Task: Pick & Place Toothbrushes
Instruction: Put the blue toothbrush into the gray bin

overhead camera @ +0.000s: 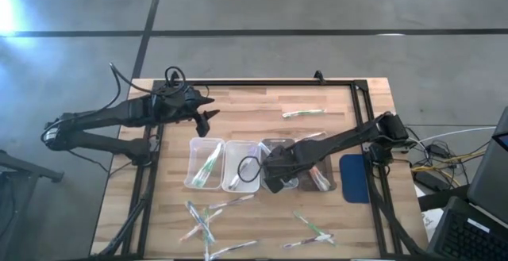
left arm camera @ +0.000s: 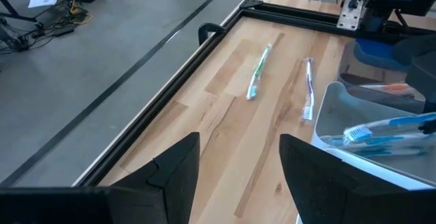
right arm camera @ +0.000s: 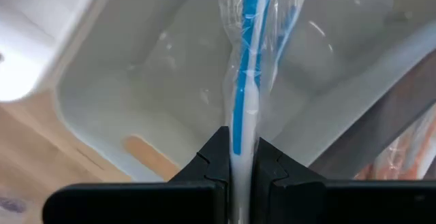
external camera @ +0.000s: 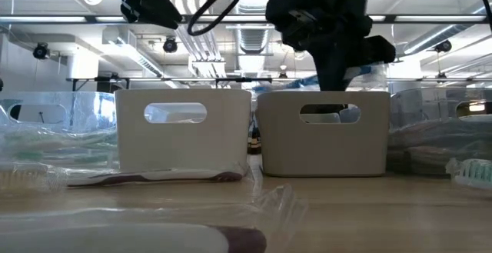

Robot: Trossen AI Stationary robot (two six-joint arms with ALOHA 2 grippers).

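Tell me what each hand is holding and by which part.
The right hand pinches a blue-and-white toothbrush in clear wrapping at its white end, over a grey tray. The left hand is open, holding nothing.

Two black jointed arms (overhead camera: pixel 103 122) trailing looped black cables (overhead camera: pixel 248 170).

Bright glare is washing out the floor (overhead camera: pixel 12 11) at about nine o'clock in the high view; ceiling lights (external camera: pixel 231 7) are shining behind the arms in the low view, leaving them silhouetted; the nearest wrapped toothbrushes (external camera: pixel 131 238) at six o'clock are blurring out of focus.
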